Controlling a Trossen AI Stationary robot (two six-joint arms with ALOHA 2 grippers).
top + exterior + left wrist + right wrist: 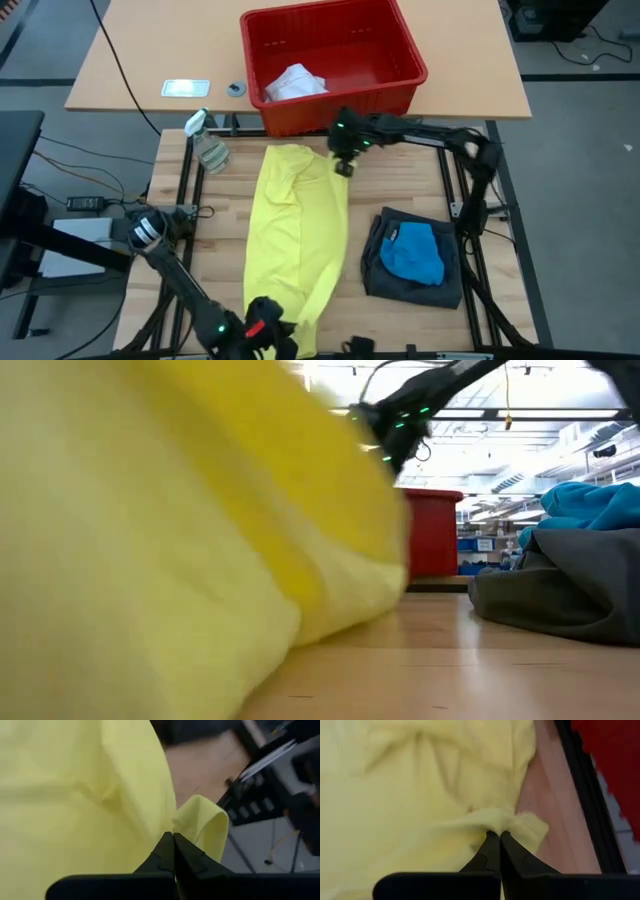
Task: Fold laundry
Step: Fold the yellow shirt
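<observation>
Both grippers pinching yellow shirt [296,232]: left gripper [262,328] clamping near-edge end, right gripper [343,166] clamping far end. Shirt stretching mid-worktop, partly folded. Grey shorts [412,283] and blue piece [413,251] lying folded in a stack at right edge; white item [293,82] waiting in basket [330,110].

A wooden slatted table [410,190] carried a yellow shirt [295,235] stretched between the left gripper [262,325] and right gripper [343,165], dark grey shorts [415,285] beside the right gripper, and a spray bottle [208,145] opposite
</observation>
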